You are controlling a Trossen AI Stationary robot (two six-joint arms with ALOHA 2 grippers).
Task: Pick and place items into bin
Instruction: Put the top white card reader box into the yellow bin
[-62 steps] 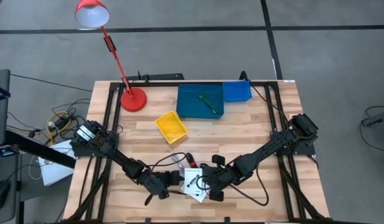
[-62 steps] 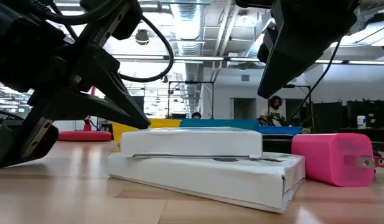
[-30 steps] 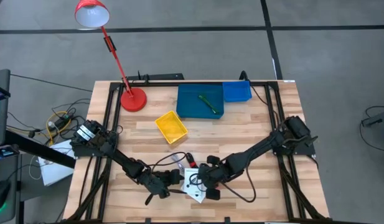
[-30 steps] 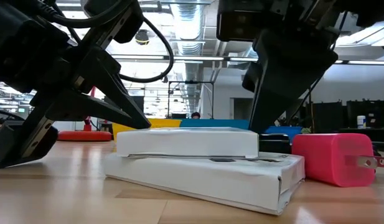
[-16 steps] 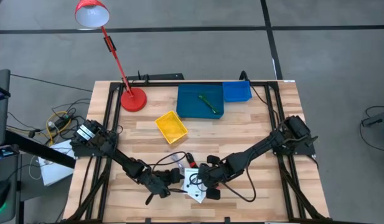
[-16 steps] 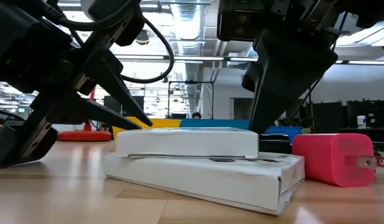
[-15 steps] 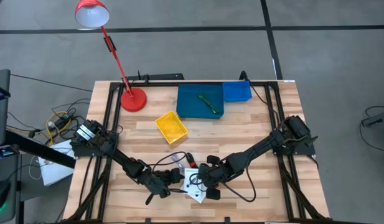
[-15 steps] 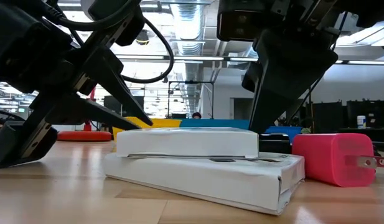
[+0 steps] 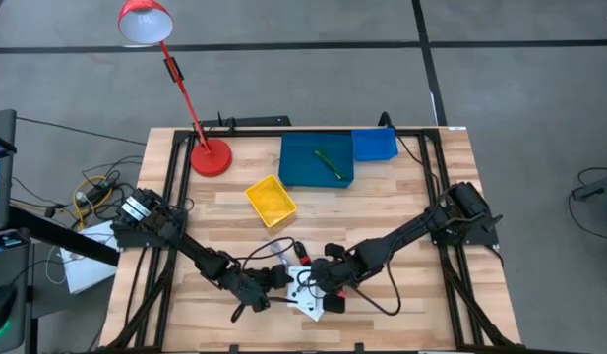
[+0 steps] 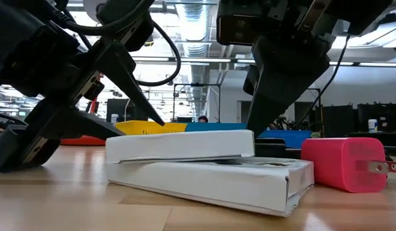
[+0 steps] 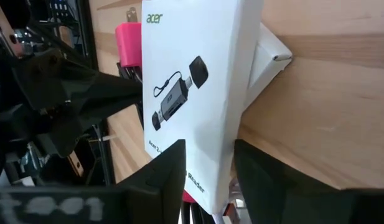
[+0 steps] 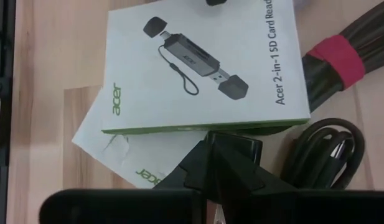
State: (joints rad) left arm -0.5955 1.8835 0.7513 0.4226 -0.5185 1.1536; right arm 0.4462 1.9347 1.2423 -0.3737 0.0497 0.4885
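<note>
- High view: both arms reach in over the near part of the bench (image 9: 431, 216). The left gripper (image 9: 274, 279) and right gripper (image 9: 319, 279) face each other across two stacked white boxes (image 9: 305, 298).
- A black cable bundle with a red band lies just beyond the boxes.
- At the far side, a green pen (image 9: 329, 162) lies in the large blue bin (image 9: 295, 167). A small blue bin (image 9: 374, 145) touches that bin's right side, and a yellow bin (image 9: 271, 200) sits nearer the middle. A red lamp (image 9: 210, 155) stands at the far left.
- Low view: the upper box (image 10: 181, 144) lies slightly tilted on the lower box (image 10: 217, 179), both on the bench. A pink plug (image 10: 342, 163) stands just beside the lower box.
- The left gripper's fingers (image 10: 137, 96) are spread apart at one end of the upper box. The right gripper comes down at the box's other end.
- Left wrist view: the left fingers (image 11: 157, 180) stand open, with the printed upper box's (image 11: 192, 74) near end in the gap between them. They do not look clamped on it. A corner of the lower box (image 11: 266, 53) sticks out beside it.
- Right wrist view: the right fingers (image 12: 220, 152) are drawn together at the green edge of the upper box (image 12: 204, 68). I cannot tell whether they pinch anything.
- A coiled black cable (image 12: 316, 155) and a bundle with a red band (image 12: 335, 56) lie just beside the boxes.
</note>
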